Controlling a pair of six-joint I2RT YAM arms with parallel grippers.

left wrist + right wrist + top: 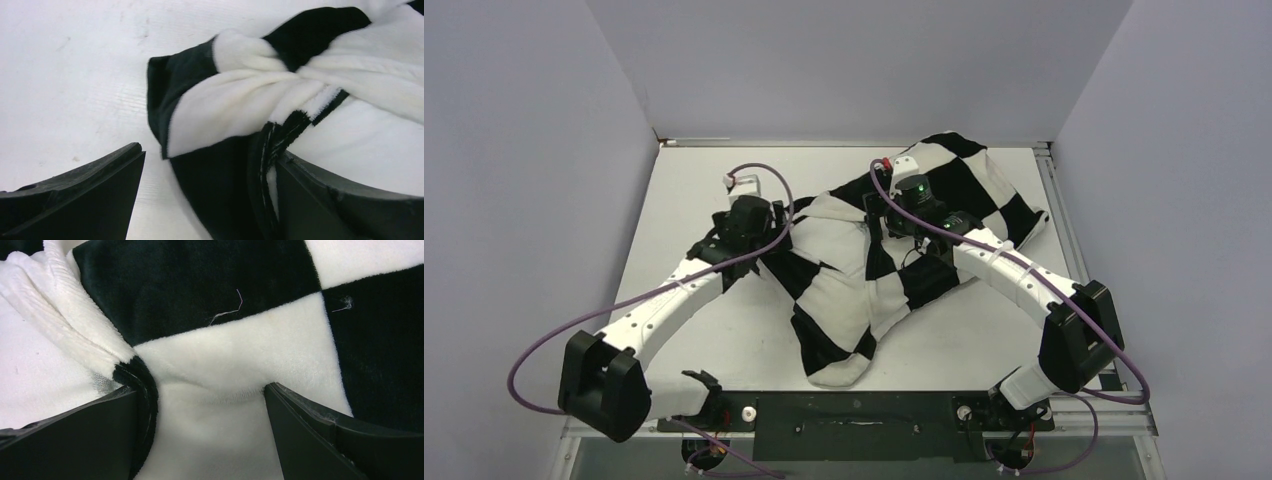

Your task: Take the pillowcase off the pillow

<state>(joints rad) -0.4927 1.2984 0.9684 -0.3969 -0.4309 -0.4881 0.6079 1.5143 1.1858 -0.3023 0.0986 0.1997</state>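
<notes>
Near end: the pillowcase [894, 250] sprawls crumpled on the table [754, 345]. A narrow white tail of it points at the arm bases.
Left gripper [210, 150]: it sits at the pillowcase's left edge with the jaws spread wide, clamping nothing.
Left contact: the folded black hem of the pillowcase runs up between the fingers. It brushes the finger [340, 210] on the right of the wrist view, while the other finger [75, 200] sits clear of the pillowcase.
Pillow [365, 145]: it is a smoother plain white surface showing just past the pillowcase's hem, the rest wrapped up in the checks.
Right gripper [200, 390]: farther back, on top of the pillowcase's right half, the jaws are also spread wide.
Right contact: both fingertips [65, 440] rest on the plush, with a white square bunching between them and the black hem curling against the left one. Nothing is pinched.
Far end: the pillowcase's last checks reach the back right corner.
</notes>
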